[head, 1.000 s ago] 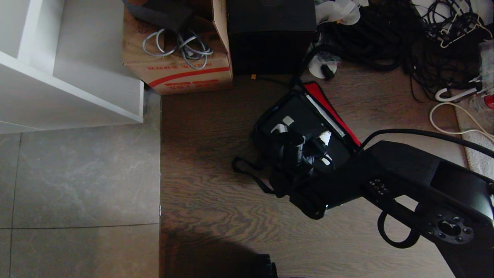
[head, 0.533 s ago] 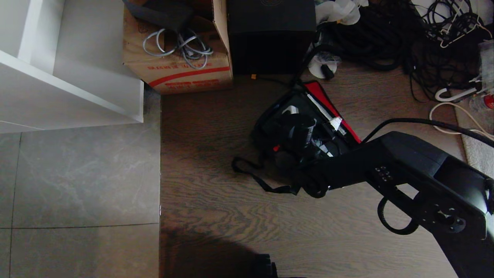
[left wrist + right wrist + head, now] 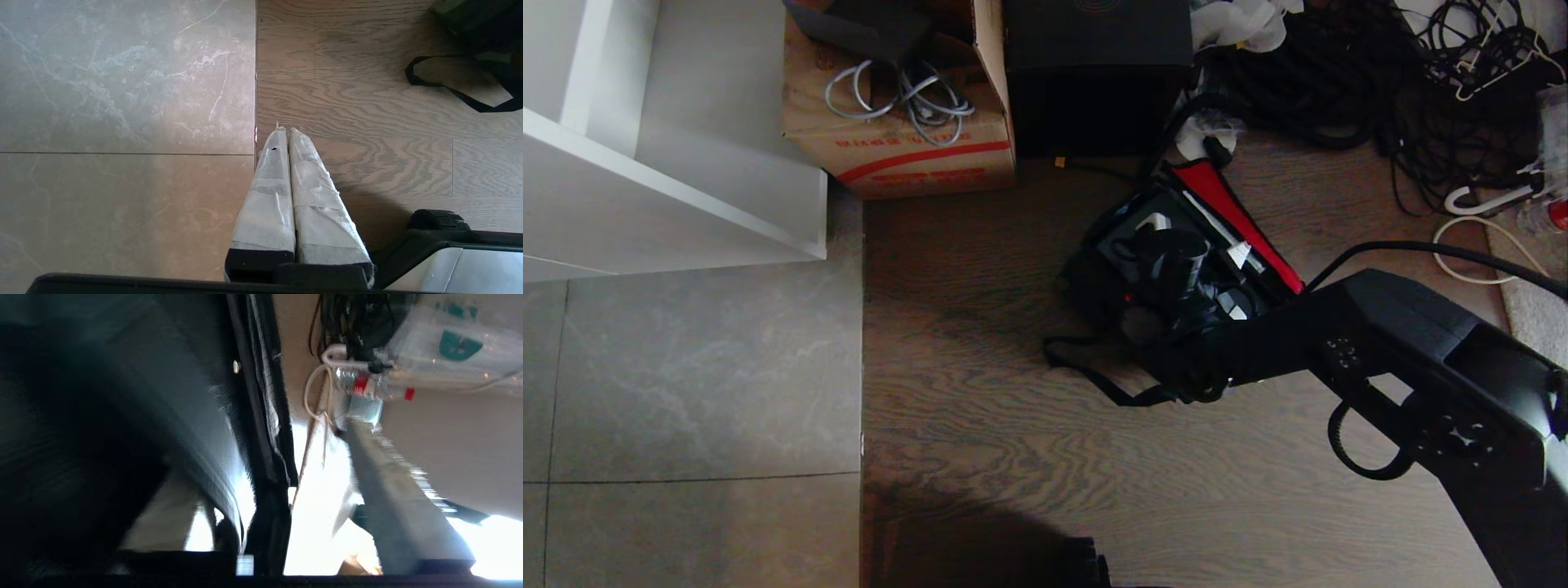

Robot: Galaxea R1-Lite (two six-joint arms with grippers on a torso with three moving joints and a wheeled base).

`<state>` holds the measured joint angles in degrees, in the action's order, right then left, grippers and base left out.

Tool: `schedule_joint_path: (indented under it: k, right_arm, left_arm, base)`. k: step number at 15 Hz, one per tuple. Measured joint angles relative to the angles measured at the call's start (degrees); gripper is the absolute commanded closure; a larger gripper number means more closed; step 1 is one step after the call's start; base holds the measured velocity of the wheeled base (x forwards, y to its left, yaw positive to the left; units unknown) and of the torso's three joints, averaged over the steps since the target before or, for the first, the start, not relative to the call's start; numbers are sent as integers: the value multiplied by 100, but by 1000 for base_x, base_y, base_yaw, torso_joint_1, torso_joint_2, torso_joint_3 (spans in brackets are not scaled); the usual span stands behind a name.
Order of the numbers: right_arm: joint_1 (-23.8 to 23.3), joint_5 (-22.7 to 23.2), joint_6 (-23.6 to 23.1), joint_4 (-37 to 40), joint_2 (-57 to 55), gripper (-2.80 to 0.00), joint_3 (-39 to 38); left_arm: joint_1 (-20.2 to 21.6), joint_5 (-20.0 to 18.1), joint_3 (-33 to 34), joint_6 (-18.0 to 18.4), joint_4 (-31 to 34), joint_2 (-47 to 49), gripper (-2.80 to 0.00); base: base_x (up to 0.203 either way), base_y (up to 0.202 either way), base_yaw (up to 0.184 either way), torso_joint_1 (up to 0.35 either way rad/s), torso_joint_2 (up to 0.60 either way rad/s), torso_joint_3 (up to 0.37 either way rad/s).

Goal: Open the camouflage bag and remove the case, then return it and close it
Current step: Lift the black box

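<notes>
Two pincers: right pincer [image 3: 1168,265] inside open camouflage fabric bag [image 3: 1094,286] on wood floor near tile seam, spread unclear. Black rigid case [image 3: 1127,241] inside: stiff, likely heavy; grip handle. Left pincer [image 3: 284,134] together, parked.

The case [image 3: 1131,241] sits in the camouflage bag [image 3: 1094,286] before the black box [image 3: 1094,73].

Floor split: grey marble-look tiles [image 3: 686,367] on the left, brown wood-grain planks [image 3: 1013,457] on the right, with a straight seam between them. White shelf unit [image 3: 670,163] top left, beside it a cardboard box [image 3: 907,155] with grey cables [image 3: 898,94] on it, then a tall black box [image 3: 1094,73]. Tangle of black cords [image 3: 1339,90] along the top right, pale rug edge [image 3: 1535,327] far right, lighting dim and uneven.
</notes>
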<state>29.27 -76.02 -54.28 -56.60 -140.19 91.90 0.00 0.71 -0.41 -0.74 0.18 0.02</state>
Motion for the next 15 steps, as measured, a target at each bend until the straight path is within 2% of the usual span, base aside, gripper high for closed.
schedule_joint_path:
  k: [9,13,15]
  right_arm:
    - [-182,-10,-7,72,-135,0,84]
    - [86,-20,-13,132,104,0,-41]
    - [303,-7,-86,438,441,0,-54]
  left_arm:
    - [0,-2,4,-2,-4,0,0]
    - [0,-2,6,-2,-7,0,0]
    - [0,-2,6,-2,-11,0,0]
  base:
    - [0,0,0,0,0,0]
    - [0,0,0,0,0,0]
    - [0,0,0,0,0,0]
